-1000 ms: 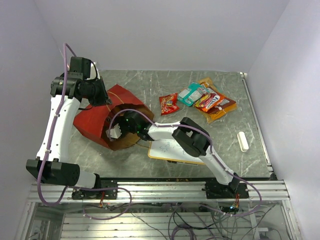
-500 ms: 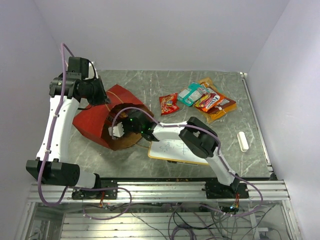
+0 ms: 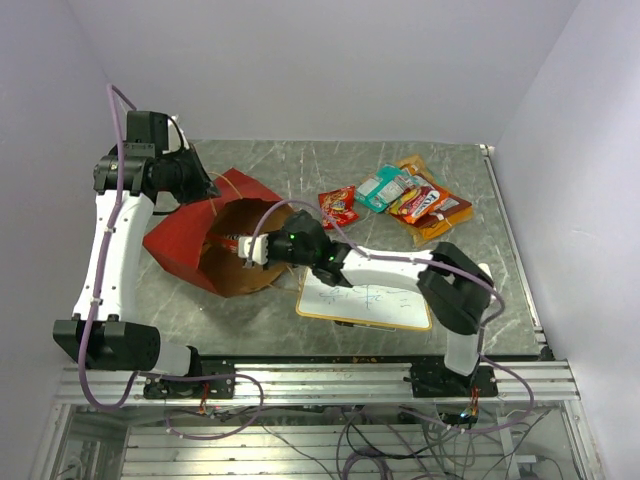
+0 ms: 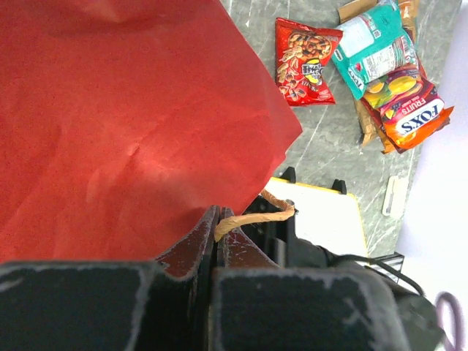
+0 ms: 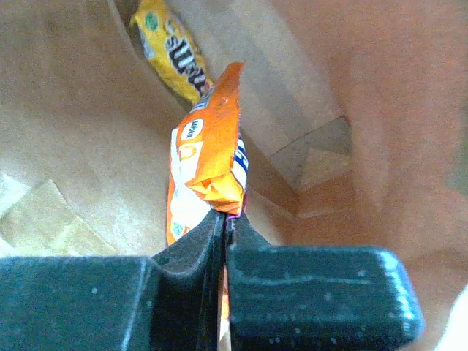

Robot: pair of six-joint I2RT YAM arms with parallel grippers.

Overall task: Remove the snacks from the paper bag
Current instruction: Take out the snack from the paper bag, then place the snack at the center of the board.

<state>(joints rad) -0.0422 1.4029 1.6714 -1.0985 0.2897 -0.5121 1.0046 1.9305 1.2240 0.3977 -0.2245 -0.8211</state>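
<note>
Right wrist view: removal step under way, right fingers (image 5: pixel 190 256) clamped on crinkly orange foil packet (image 5: pixel 208 161) inside tall red kraft-lined paper bag (image 5: pixel 88 146), small yellow foil packet (image 5: pixel 172 55) deeper in, left fingers (image 4: pixel 194 248) pinching bag handle; next, likely withdrawal toward grey marbled counter (image 3: pixel 300 165).

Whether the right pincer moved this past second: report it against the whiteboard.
Yes. The right pincer, inside the paper bag, rose and shifted slightly toward the whiteboard.
</note>
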